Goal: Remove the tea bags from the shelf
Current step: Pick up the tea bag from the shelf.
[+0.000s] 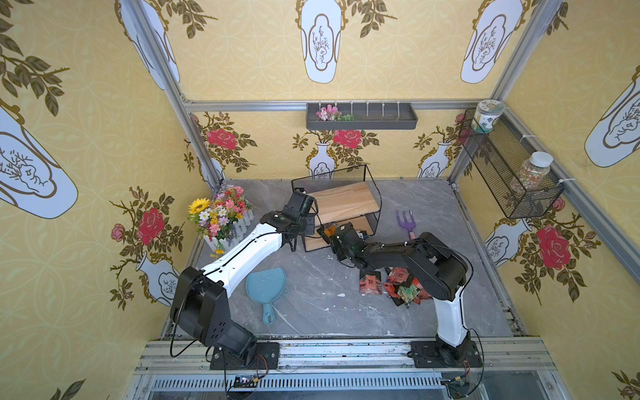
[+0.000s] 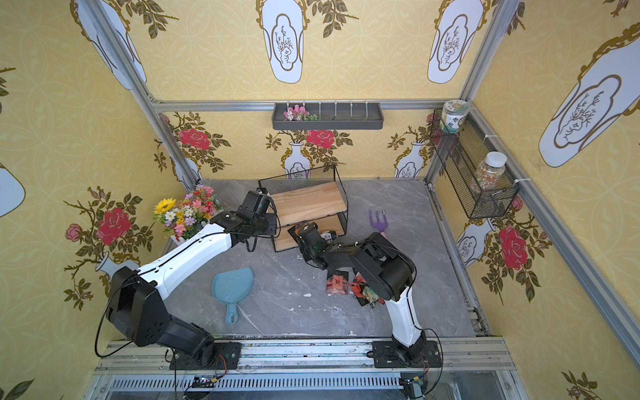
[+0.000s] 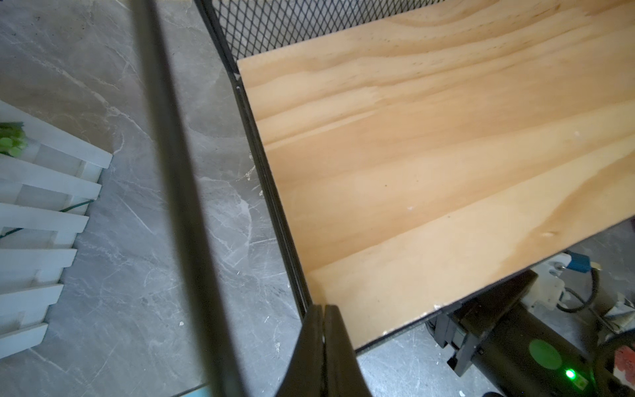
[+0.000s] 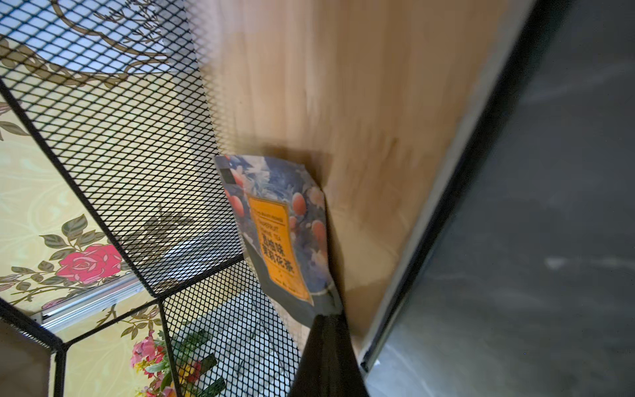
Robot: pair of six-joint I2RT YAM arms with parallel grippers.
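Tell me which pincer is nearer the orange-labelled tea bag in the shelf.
Right. The right pincer pinches the tea bag's corner; the left pincer is shut by the shelf's upper board corner.

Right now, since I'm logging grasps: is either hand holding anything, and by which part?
The right hand pinches a blue-and-orange tea bag by one corner. The left hand is shut at the shelf edge; grip unclear.

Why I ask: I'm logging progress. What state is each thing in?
shelf: top board bare.
tea bag: in the lower tier, pinched at a corner.
other bags: piled on the table.
left tool: shut at the shelf edge.
right tool: shut on the tea bag.
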